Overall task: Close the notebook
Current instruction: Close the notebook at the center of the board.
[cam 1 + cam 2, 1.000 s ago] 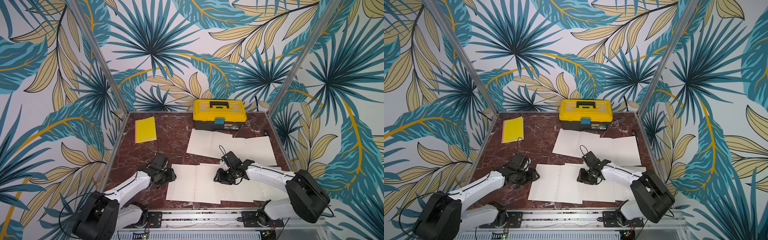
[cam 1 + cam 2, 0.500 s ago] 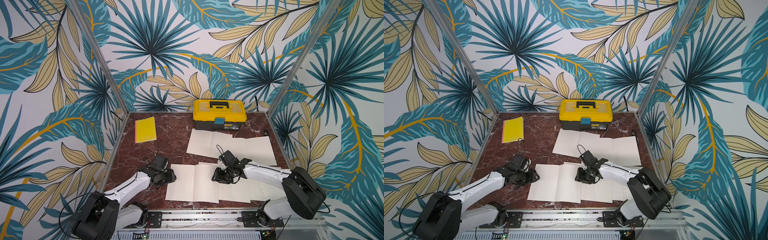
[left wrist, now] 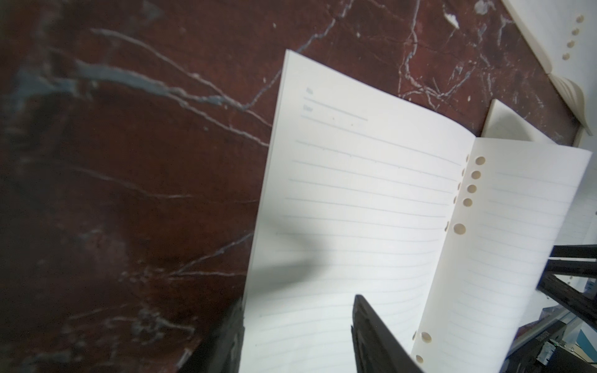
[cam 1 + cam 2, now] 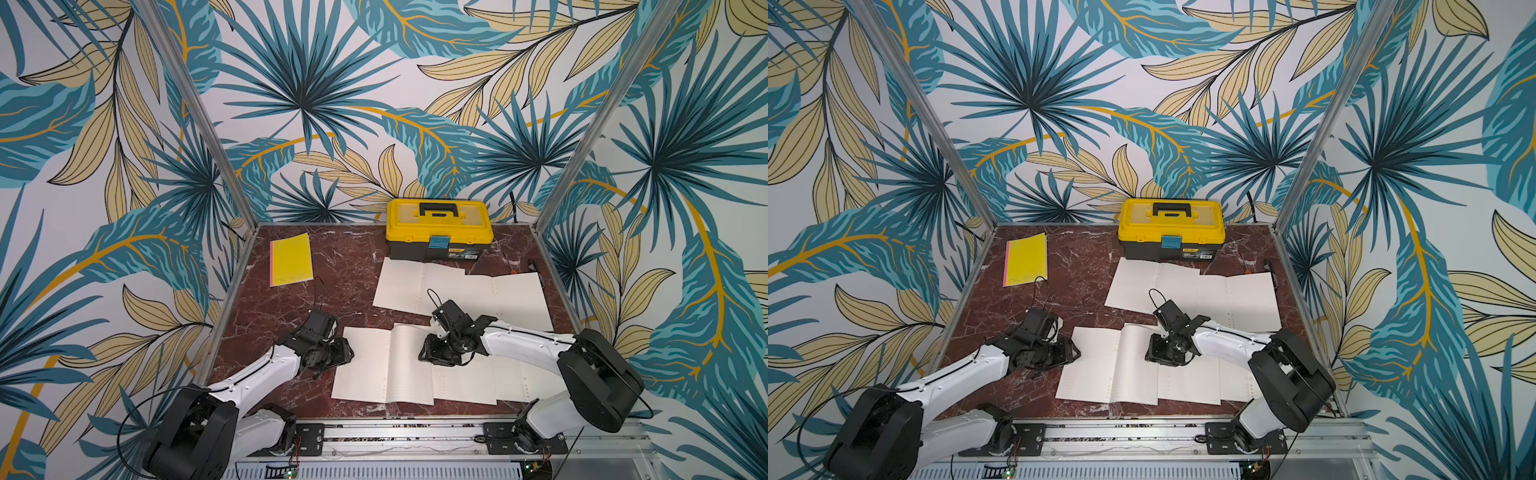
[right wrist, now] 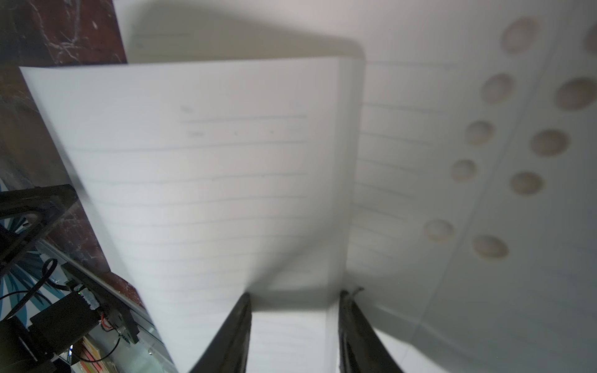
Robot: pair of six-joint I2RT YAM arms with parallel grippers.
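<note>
The open notebook (image 4: 365, 365) lies near the front edge, white lined pages up, in both top views (image 4: 1092, 365). Its right-hand page (image 4: 409, 361) is raised and curls toward the spine. My right gripper (image 4: 430, 357) is low against that page's free edge. In the right wrist view its jaws (image 5: 296, 294) stand apart, with the lifted page (image 5: 200, 168) rising in front of them. My left gripper (image 4: 347, 353) rests at the notebook's left edge. Seen from the left wrist, it (image 3: 298, 303) is open, one finger beside the left page (image 3: 355, 200) and one over it.
A second open notebook (image 4: 457, 291) lies behind, toward the right wall. A yellow toolbox (image 4: 438, 226) stands at the back, a closed yellow notebook (image 4: 290, 259) at the back left. Metal posts and patterned walls enclose the marble table (image 4: 291, 316).
My right gripper has slid a little to the left, and the right-hand page has lifted and curled further toward the spine. The left arm has not moved.
</note>
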